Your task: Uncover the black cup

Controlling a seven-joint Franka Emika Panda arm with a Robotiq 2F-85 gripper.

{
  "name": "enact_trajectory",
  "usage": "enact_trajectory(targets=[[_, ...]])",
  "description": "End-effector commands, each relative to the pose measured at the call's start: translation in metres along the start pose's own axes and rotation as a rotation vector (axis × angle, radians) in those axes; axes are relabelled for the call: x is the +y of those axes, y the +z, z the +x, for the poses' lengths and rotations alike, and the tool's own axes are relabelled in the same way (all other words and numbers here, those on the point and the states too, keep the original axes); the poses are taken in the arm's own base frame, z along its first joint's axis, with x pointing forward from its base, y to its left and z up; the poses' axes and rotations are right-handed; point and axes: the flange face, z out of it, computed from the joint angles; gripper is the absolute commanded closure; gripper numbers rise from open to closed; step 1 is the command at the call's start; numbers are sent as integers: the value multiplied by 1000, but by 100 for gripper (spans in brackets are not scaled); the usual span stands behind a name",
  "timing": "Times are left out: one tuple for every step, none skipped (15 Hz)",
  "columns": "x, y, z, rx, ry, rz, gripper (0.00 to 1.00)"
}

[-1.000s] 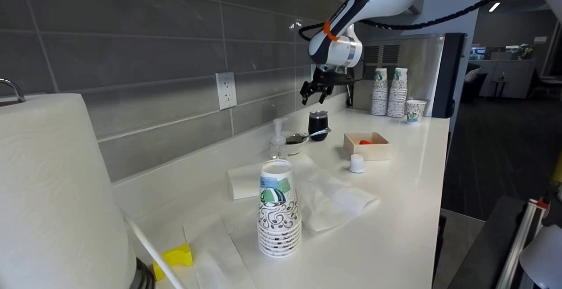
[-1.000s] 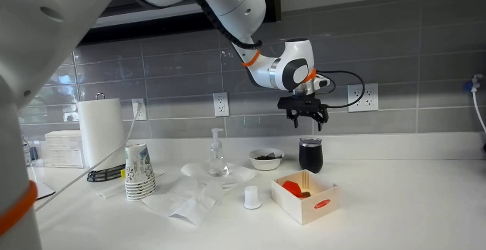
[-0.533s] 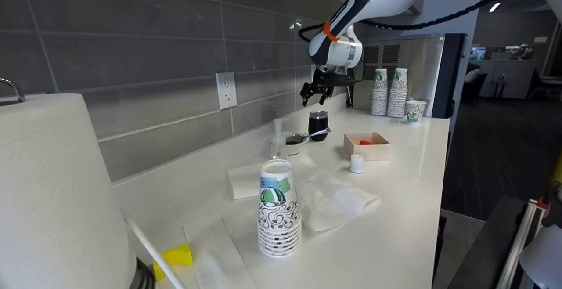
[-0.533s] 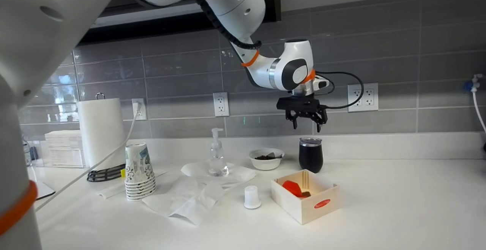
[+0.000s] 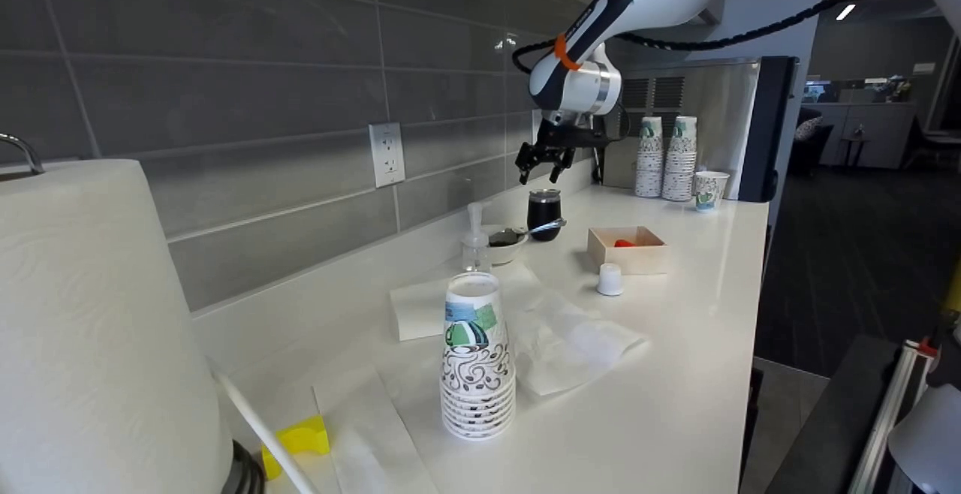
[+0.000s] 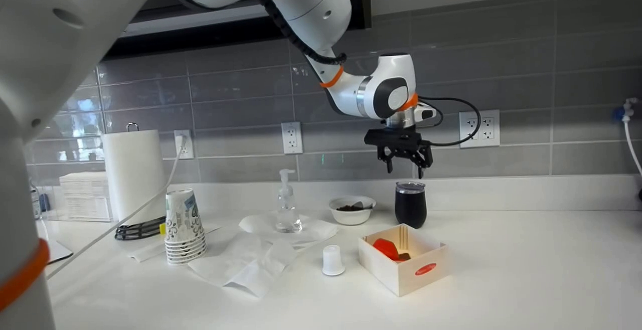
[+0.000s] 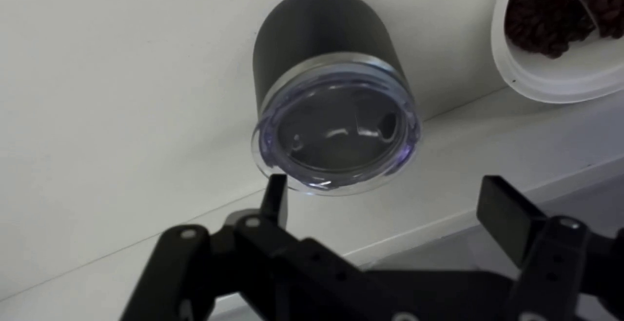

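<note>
A short black cylindrical cup (image 6: 411, 209) stands on the white countertop (image 6: 521, 265), a clear round lid (image 7: 336, 130) on top, a black two-fingered gripper (image 6: 405, 172) just above it. In an exterior view, a round white bowl (image 6: 352, 218) sits left of the cup and a pale rectangular wooden box (image 6: 379, 269) in front. Farther left stand a clear pump bottle (image 6: 288, 214), on white paper (image 6: 318, 229), and a stack of white patterned paper cups (image 6: 184, 227).
</note>
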Motion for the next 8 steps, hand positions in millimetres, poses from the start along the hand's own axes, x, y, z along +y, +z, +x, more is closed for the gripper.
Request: enact_trajectory(targets=[[7, -13, -2, -54, 54, -9, 0], [9, -12, -2, -72, 66, -10, 0], [11, -13, -2, -90, 74, -8, 0], [12, -14, -2, -108, 84, -10, 0], [14, -16, -1, -124, 93, -14, 0], [15, -16, 0, -135, 106, -15, 0], [17, -17, 1, -144, 116, -15, 0], [18, -17, 4, -145, 132, -20, 0]])
